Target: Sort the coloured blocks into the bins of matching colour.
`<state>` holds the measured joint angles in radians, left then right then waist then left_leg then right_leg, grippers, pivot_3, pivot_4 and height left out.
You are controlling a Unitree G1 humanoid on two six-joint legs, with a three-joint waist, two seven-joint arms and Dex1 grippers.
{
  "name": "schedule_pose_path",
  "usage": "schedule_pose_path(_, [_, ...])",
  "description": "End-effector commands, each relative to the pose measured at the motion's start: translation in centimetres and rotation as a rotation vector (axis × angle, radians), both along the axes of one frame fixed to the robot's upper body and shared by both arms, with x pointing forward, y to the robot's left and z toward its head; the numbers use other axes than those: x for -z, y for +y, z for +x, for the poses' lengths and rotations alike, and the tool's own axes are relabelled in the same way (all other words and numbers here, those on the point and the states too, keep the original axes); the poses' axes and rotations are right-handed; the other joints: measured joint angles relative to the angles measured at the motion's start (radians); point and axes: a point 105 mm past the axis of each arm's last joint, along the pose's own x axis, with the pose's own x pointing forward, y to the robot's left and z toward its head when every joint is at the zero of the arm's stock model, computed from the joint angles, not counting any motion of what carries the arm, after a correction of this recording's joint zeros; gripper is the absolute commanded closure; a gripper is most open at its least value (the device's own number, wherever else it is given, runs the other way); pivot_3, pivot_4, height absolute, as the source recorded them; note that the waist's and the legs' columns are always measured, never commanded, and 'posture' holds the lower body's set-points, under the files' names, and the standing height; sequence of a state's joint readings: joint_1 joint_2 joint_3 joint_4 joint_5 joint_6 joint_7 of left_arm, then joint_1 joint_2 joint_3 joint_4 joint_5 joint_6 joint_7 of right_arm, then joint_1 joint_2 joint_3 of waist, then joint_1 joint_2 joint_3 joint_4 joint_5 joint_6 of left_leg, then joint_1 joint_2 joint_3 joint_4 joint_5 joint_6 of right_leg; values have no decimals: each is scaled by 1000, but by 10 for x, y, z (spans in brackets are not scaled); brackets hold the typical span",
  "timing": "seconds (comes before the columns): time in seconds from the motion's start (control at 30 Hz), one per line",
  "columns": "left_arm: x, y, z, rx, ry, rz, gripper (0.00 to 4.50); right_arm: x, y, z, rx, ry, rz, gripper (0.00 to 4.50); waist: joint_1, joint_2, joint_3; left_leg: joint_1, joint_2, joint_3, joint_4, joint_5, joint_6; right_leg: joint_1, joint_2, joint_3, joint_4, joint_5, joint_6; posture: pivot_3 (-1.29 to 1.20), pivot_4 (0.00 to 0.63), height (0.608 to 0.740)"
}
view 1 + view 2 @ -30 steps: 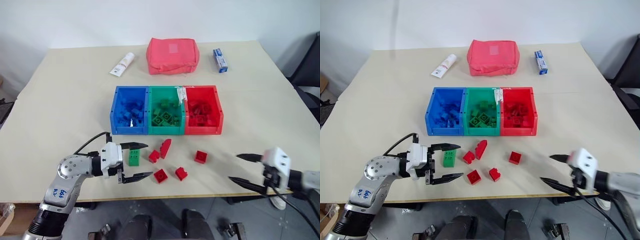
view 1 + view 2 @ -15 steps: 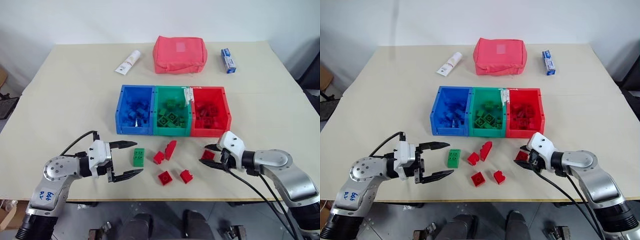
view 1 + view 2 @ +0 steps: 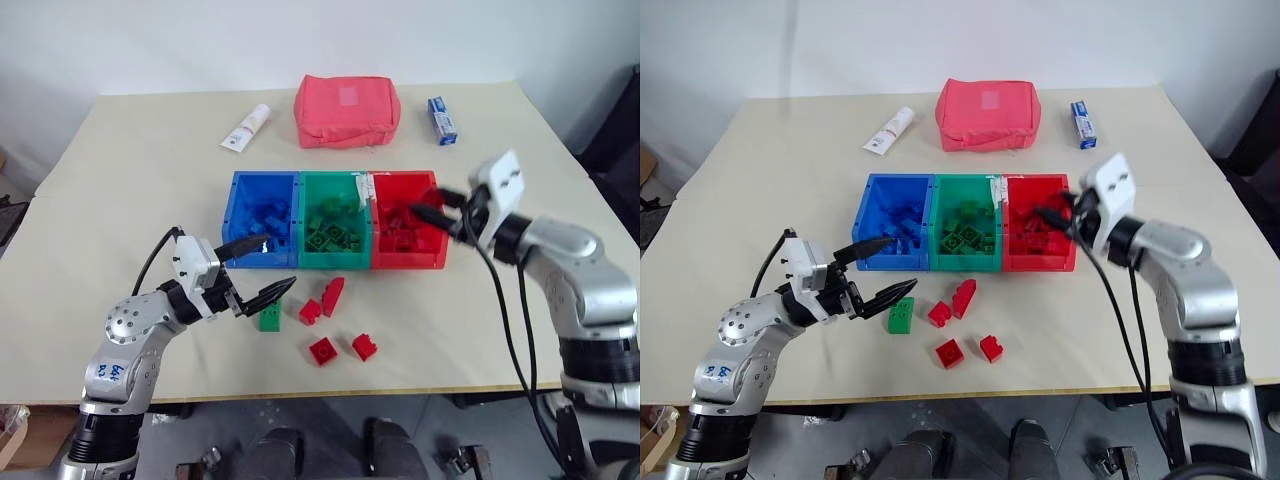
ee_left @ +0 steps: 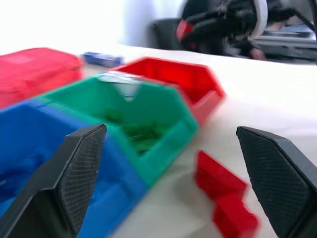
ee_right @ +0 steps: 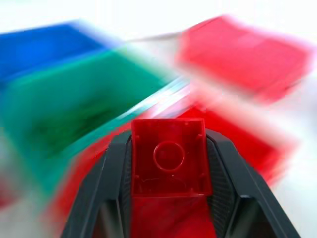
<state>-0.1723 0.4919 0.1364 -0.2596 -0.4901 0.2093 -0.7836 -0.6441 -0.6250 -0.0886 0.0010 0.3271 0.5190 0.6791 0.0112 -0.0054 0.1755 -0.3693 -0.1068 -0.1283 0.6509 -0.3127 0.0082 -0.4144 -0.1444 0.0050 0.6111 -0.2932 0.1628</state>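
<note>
Red block (image 5: 168, 157) square, translucent, hollow underside; right hand (image 5: 168, 163) clamping

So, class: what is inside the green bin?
The green bin holds a loose heap of green studded bricks. Its near wall covers the lowest ones, so the floor and exact count cannot be seen.
</note>
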Motion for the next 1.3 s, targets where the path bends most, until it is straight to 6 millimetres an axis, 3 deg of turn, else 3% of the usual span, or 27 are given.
schedule_pose_path(0.03, [-6, 2, -4, 13, -16, 2, 0, 6, 3, 13, -10, 11, -11, 2665, 0, 0, 0, -1, 0, 0, 0, 0, 1, -1, 0, 1, 1, 0, 0, 0, 150, 740])
schedule_pose_path(0.17, [-5, 5, -4, 23, -7, 16, 0, 4, 12, 12, -66, -2, -15, 1335, -13, 0, 0, -3, -2, 1, -1, -2, 4, -2, -2, 1, 0, 0, 0, 0, 150, 740])
schedule_pose_path(0.3, [1, 8, -6, 61, 7, 58, 0, 3, 4, -5, -111, -36, -24, 52, -11, 0, 0, -3, -2, 1, -2, -3, 5, -2, -2, 0, -1, 0, 0, 0, 150, 740])
schedule_pose_path(0.4, [6, 11, -6, 88, 28, 91, 0, 12, -7, -27, -162, -19, -50, 17, -7, 0, 0, -3, -2, 1, -2, -4, 5, -2, -2, -1, -1, 0, 0, 0, 150, 740])
schedule_pose_path(0.5, [21, 14, -14, 179, 11, 230, 0, 24, -19, -64, -260, 10, -66, 17, 0, 0, 0, -3, -2, 1, -1, -4, 5, -1, -2, -1, -3, 0, 0, 0, 150, 740])
schedule_pose_path(0.63, [43, 15, -27, 324, 40, 381, 0, 68, -51, -123, -378, 171, -278, 17, 12, 1, 0, -2, -1, 3, -1, -4, 5, 0, -2, -1, -6, 0, 0, 0, 150, 740])
schedule_pose_path(0.77, [43, 13, -30, 368, 30, 376, 0, 75, -58, -131, -392, 207, -294, 17, -1, 1, 1, 0, 0, 9, 2, -5, 6, 2, -2, 0, -8, 2, 4, 0, 150, 740])
schedule_pose_path(1.0, [41, 11, -36, 411, 18, 366, 0, 88, 9, -140, -650, 272, -286, 17, -12, 1, 1, 3, 5, 12, 2, -4, 3, 1, -1, -2, -6, 5, 2, 0, 150, 740])
schedule_pose_path(1.13, [41, 13, -37, 395, 22, 374, 0, 107, 60, -135, -739, 328, -284, 17, -12, 0, 1, 1, 5, 11, 2, -5, 3, 0, -1, -2, -6, 5, 1, 0, 150, 740])
schedule_pose_path(1.3, [41, 15, -45, 378, 34, 370, 0, 127, 80, -129, -768, 360, -305, 17, -3, 0, 1, -1, 3, 9, 2, -6, 5, -1, -2, -2, -7, 5, 0, 0, 150, 740])
